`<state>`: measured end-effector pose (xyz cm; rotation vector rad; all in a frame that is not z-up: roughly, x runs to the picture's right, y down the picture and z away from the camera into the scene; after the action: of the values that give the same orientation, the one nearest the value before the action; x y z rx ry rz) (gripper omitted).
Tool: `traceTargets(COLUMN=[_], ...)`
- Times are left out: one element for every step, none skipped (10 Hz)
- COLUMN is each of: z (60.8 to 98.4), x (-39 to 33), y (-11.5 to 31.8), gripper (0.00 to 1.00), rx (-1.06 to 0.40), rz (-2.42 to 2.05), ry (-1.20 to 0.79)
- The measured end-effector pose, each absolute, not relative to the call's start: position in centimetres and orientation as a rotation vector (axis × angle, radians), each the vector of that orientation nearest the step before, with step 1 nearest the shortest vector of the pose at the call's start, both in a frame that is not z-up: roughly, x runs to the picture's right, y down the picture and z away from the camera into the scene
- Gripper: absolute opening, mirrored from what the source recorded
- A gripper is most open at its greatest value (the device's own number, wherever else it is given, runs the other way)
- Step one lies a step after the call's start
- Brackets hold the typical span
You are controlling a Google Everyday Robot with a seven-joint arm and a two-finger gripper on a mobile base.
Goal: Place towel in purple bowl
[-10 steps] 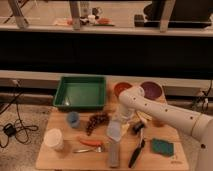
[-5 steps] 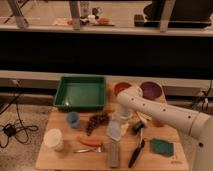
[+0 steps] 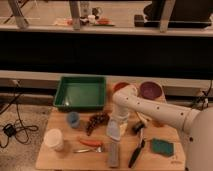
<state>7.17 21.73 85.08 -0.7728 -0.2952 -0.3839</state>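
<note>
The gripper (image 3: 118, 120) hangs wide-jawed just over the towel (image 3: 114, 133) lying on the table (image 3: 161, 161); grasping, lifting and carrying it to the purple bowl (image 3: 150, 90) apparently all remain.

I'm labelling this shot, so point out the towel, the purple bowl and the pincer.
towel (image 3: 113, 133): camera view, its pale lower part, beneath the pincer.
purple bowl (image 3: 150, 90): camera view, middle of its inside.
pincer (image 3: 117, 124): camera view, between its fingertips, just above the towel.
</note>
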Motion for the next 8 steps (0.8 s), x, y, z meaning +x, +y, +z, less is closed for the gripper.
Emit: traceTargets(z=[85.07,85.02,84.98,84.93,84.90,84.78,84.72,84.57], x=[7.18,7.21,7.21,7.22,7.22,7.12,7.08,7.28], y=[21.74,21.66,21.62,21.56,21.52,21.40,21.36,21.48], gripper=[0.67,0.63,0.52,0.42,0.34,0.22,0.15,0.08], rx=[-0.773,-0.773,-0.773,-0.773,-0.773,-0.773,-0.774,-0.781], rz=[-0.385,-0.386,-0.386,-0.386,-0.386,-0.388,-0.389,-0.389], ry=[-0.296,-0.295,-0.296,-0.295,-0.296,-0.297,-0.297,-0.295])
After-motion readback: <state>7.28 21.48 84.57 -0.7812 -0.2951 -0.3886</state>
